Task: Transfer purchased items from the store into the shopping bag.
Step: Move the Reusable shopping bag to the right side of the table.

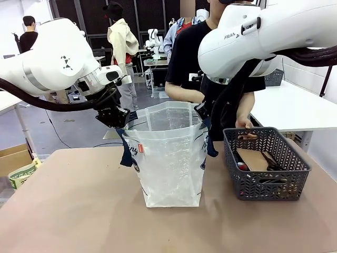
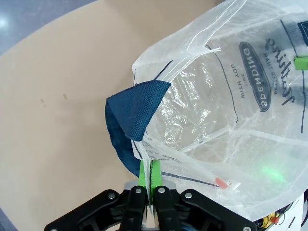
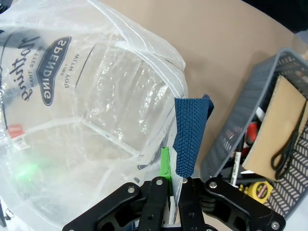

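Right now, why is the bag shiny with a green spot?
Left wrist view: glare streaks on the crinkled shopping bag, plus a blurry green glow, maybe reflected off the green pads. Right wrist view: same glare and glow. Front view: softer light, less shine.

The basket (image 1: 263, 185) hides most purchased items (image 1: 251, 158)

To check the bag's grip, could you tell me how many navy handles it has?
2: the left handle by the left gripper on the bag, the right handle by the right gripper.
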Tool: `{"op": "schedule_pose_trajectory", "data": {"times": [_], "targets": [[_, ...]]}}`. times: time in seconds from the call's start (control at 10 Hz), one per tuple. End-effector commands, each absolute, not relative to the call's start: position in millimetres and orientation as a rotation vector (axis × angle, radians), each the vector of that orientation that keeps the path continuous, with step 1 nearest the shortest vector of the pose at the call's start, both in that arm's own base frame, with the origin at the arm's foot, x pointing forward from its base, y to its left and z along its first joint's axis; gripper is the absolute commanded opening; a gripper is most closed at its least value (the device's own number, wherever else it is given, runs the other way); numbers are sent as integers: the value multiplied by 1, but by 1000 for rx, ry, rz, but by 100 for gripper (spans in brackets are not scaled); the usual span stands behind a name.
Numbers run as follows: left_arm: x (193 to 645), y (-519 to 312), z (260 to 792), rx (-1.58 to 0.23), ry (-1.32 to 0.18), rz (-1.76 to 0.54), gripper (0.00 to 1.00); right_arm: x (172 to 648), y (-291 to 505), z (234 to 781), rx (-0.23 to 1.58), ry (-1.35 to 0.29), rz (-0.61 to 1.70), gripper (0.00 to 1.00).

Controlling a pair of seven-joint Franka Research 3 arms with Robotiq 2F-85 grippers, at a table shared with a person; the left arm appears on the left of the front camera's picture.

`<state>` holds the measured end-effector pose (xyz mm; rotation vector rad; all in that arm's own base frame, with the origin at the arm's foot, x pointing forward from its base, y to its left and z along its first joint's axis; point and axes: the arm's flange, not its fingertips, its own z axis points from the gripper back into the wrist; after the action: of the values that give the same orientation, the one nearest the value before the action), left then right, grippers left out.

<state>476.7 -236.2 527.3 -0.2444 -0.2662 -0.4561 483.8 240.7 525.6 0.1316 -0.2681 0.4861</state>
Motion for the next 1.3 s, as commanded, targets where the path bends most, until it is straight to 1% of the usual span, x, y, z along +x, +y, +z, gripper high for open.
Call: {"op": "schedule_pose_trajectory", "data": {"times": [0.0,1.2], "targets": [[474,-234,527,-244,-274,-438,0,484,239,526,135,-265,480,0],[474,-234,527,-244,-274,-438,0,484,239,526,135,-265,480,0]]}}
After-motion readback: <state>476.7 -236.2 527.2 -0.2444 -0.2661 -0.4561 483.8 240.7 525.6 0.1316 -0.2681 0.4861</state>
